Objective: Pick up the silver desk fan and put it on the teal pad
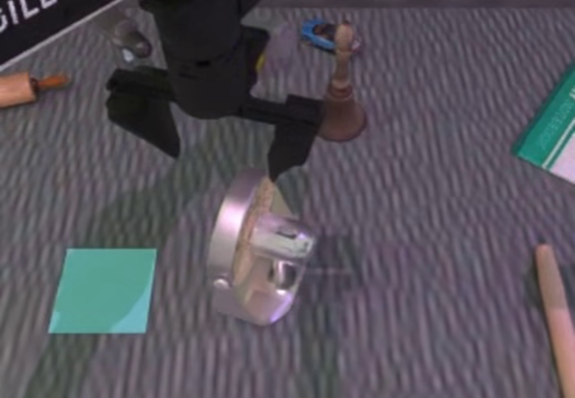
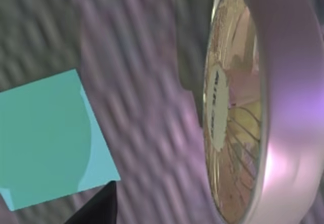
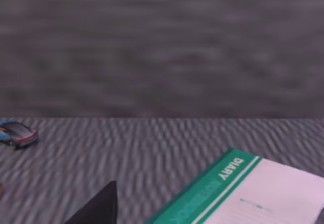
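Note:
The silver desk fan stands on edge near the table's middle, its tan face turned left and its hub and base to the right. My left gripper hangs open just above and behind it; one black finger touches or nearly touches the fan's top rim, the other is out to the left. In the left wrist view the fan fills one side, with a dark fingertip by the teal pad. The teal pad lies flat, left of the fan. My right gripper is outside the top view, open with the green-and-white book in its view.
A brown wooden bell stands behind the fan, with a small toy car beyond it. A rolling pin lies far left, a green-and-white book at the right edge, and a wooden stick at the front right.

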